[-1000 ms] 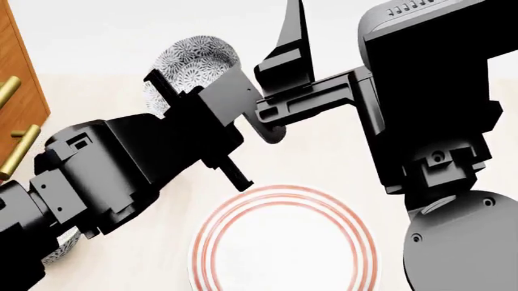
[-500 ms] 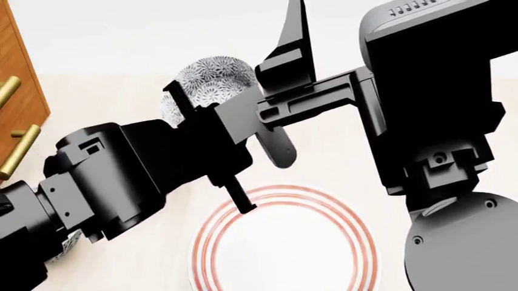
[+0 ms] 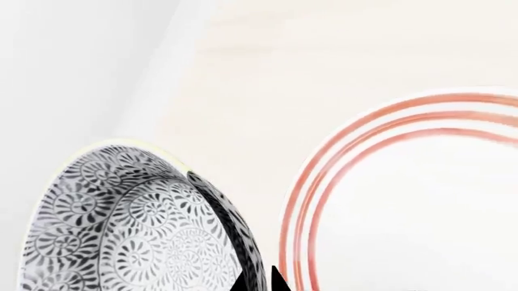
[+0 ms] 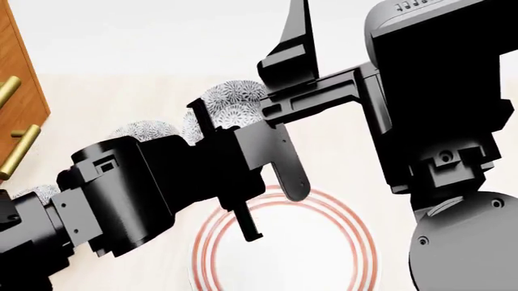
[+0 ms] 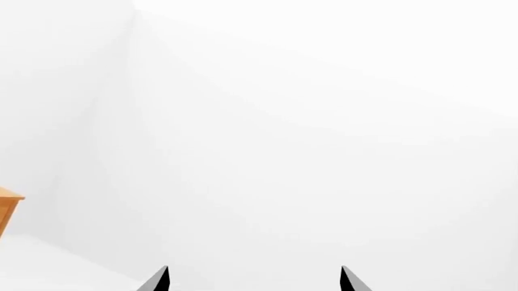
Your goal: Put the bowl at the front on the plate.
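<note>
The floral grey-blue bowl (image 4: 230, 102) hangs above the pale table, just beyond the far rim of the plate (image 4: 356, 242). My left gripper (image 4: 217, 121) is shut on its rim. In the left wrist view the bowl (image 3: 137, 224) fills one corner, its wall pinched between the two dark tips of the left gripper (image 3: 257, 282). The red-ringed plate (image 3: 421, 182) lies right beside it. My right gripper (image 4: 293, 48) is raised beside the bowl and touches nothing. The right wrist view shows the right gripper (image 5: 252, 279) open, facing a blank white wall.
Two look-alike bowls sit behind my left arm, one (image 4: 142, 130) near the forearm and one (image 4: 36, 194) at the left edge. A wooden cabinet (image 4: 16, 79) with brass handles (image 4: 20, 148) stands at the left. My right arm's bulk (image 4: 437, 121) occupies the right side.
My left arm has carried the bowl rightward and lower, closer to the plate's far rim. Its shift uncovered two other bowls. The right arm has barely moved.
</note>
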### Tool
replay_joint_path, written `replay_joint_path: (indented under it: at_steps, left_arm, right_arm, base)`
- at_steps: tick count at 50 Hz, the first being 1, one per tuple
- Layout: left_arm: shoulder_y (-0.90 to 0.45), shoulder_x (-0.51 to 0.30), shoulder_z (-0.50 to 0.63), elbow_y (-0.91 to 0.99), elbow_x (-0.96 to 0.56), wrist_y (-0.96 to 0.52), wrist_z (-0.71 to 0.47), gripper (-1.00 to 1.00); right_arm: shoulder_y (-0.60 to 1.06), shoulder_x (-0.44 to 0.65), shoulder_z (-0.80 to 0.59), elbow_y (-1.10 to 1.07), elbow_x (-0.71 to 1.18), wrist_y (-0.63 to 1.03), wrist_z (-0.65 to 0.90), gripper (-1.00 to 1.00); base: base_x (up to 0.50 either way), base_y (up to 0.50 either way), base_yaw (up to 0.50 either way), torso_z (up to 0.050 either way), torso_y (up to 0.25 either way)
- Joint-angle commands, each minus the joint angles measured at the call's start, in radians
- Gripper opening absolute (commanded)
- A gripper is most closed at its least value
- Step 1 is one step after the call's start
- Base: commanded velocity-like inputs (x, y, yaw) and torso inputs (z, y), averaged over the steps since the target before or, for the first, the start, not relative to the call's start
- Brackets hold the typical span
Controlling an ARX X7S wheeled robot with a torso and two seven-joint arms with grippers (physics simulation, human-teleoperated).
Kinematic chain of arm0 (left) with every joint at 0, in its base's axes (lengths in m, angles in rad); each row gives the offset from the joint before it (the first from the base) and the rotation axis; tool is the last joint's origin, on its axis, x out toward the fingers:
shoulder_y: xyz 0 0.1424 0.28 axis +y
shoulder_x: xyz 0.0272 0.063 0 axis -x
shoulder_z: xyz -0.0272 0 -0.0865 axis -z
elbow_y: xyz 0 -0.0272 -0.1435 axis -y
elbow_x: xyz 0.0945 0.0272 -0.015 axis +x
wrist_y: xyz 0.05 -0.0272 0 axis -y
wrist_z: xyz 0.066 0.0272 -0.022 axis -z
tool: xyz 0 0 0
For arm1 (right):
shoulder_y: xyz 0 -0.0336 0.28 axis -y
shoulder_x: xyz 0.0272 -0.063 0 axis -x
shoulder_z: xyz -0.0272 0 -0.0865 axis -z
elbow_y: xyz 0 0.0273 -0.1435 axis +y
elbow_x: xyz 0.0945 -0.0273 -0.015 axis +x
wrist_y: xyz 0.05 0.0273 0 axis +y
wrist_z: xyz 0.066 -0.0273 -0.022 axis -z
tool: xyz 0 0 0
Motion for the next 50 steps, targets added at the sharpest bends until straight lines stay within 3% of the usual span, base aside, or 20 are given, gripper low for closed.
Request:
replay_joint_path:
  at_steps: [1, 29, 50]
  left_arm:
    - [0.004, 0.001, -0.004, 0.032, 0.028, -0.003, 0.03, -1.0]
    - [0.023, 0.001, -0.003, 0.097, -0.012, -0.027, 0.079, -1.0]
    - [0.072, 0.001, -0.002, 0.114, 0.041, -0.037, 0.091, -1.0]
  right_arm:
    - [0.006, 0.004, 0.002, 0.001, 0.005, 0.002, 0.001, 1.0]
    - [-0.002, 0.011, 0.005, -0.004, 0.011, -0.002, 0.013, 1.0]
    - [-0.011, 0.018, 0.012, -0.012, 0.017, -0.005, 0.023, 1.0]
  base:
    - [0.0, 0.0, 0.0, 0.0, 0.0]
    - [0.0, 0.0, 0.0, 0.0, 0.0]
    - [0.0, 0.0, 0.0, 0.001, 0.0]
